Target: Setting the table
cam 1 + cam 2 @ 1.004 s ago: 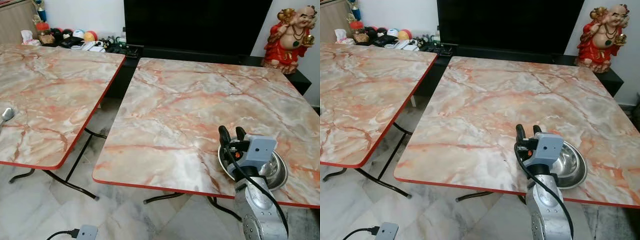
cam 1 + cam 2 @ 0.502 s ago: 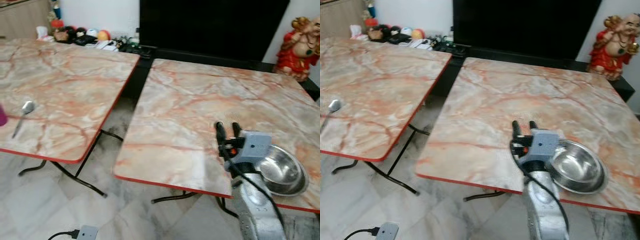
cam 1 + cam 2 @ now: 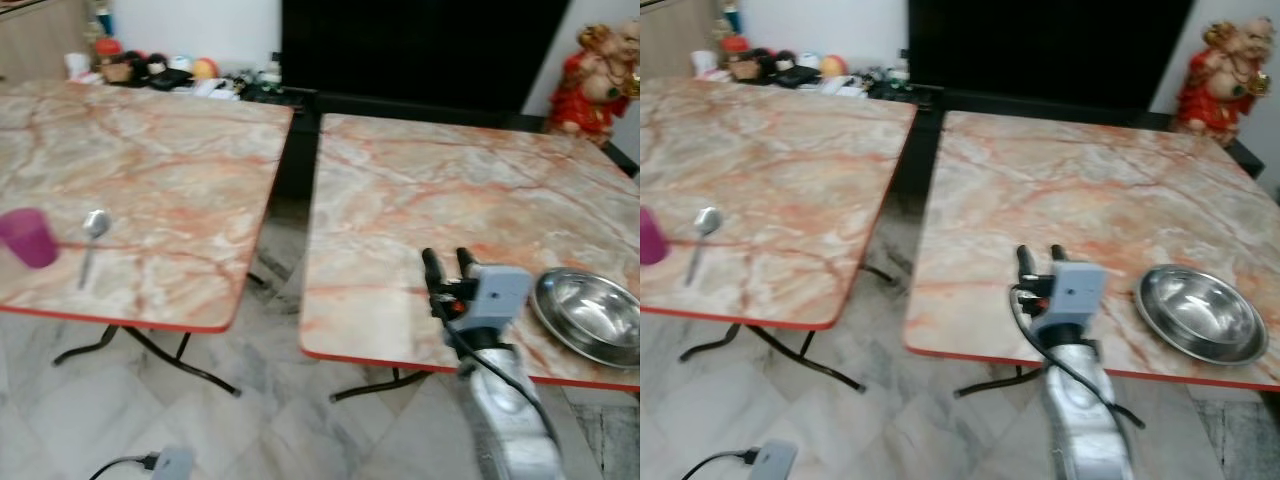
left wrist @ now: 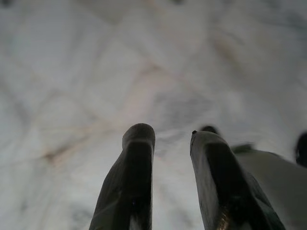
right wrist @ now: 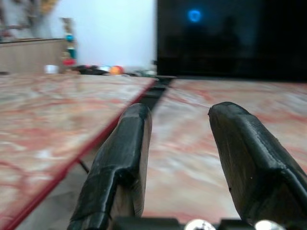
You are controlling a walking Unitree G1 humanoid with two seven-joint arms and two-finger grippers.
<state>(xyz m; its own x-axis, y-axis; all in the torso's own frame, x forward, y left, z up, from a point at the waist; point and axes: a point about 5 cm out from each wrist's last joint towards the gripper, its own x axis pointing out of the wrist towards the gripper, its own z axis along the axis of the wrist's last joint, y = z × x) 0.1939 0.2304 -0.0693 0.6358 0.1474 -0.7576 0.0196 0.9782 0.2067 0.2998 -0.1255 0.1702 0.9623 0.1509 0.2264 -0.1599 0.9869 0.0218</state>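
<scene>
Two square tables w/ orange-grey marble-pattern tops and red edging stand side by side, dark gap between them. Right-hand marble table [image 3: 450,200] carries a round shiny steel bowl [image 3: 590,315] at approx 4 o'clock on its top, near the front edge, upright, nothing visible inside. Left-hand marble table [image 3: 150,170] has a small magenta plastic cup [image 3: 29,237] at approx 8 o'clock, upright, and a silver metal spoon [image 3: 90,240] just beside it toward the centre, bowl end pointing to the far side, handle toward the front edge; cup and spoon apart, not touching.

Right gripper [image 3: 447,262] hovers over the front part of the right-hand table, at 9 o'clock from the steel bowl, clear of it, not touching. Its two black fingers [image 5: 124,158] stand parallel w/ a moderate gap, nothing between them; wrist view looks across the tabletops toward the far wall. Silver forearm w/ black cable runs down to the frame bottom.

Left gripper [image 4: 170,139] points down at pale marble floor tiles [image 4: 96,72], arm idle; fingers narrowly parted, nothing held.

Background at 12 o'clock: big black TV screen [image 3: 420,50] on a low dark unit. Red-and-gold laughing Buddha figurine [image 3: 595,80] at approx 2 o'clock. Clutter of small colourful items [image 3: 150,70] at 11 o'clock, too blurred to ID. Left gripper's grey camera housing w/ black cable [image 3: 765,460] above the floor at approx 7 o'clock.
</scene>
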